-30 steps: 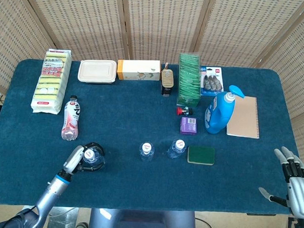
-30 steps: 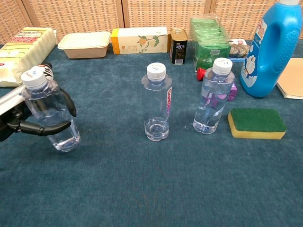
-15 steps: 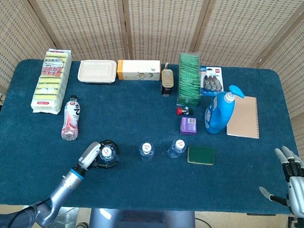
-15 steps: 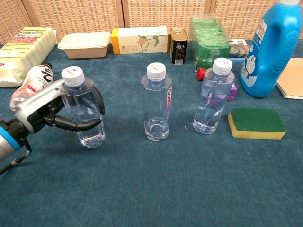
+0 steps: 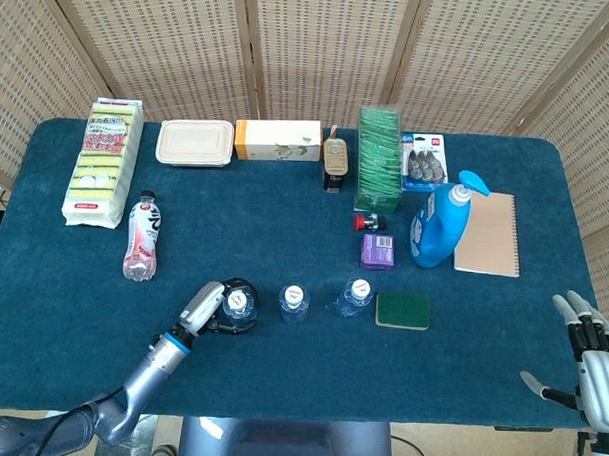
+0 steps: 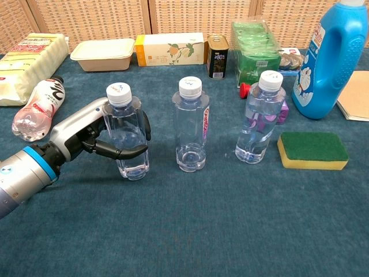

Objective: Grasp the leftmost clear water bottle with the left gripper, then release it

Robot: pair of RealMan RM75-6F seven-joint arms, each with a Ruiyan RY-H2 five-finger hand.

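Three clear water bottles stand in a row near the table's front. My left hand (image 6: pixel 95 138) (image 5: pixel 204 310) grips the leftmost bottle (image 6: pixel 128 135) (image 5: pixel 239 306), fingers wrapped around its body; the bottle is upright on the blue cloth. The middle bottle (image 6: pixel 191 127) (image 5: pixel 294 301) stands close to its right, and the third bottle (image 6: pixel 262 118) (image 5: pixel 355 296) further right. My right hand (image 5: pixel 585 348) hangs at the table's front right corner, fingers apart and holding nothing.
A pink-labelled bottle (image 6: pixel 36 109) lies on its side at the left. A green sponge (image 6: pixel 312 150), blue detergent jug (image 6: pixel 331 57), notebook (image 5: pixel 487 234), purple box (image 5: pixel 378 251), and a back row of boxes, can and sponge pack (image 5: pixel 102 161) fill the rest.
My left hand has slid the leftmost bottle to the right, from the table's left front to a spot close beside the middle bottle. The right hand has not moved.
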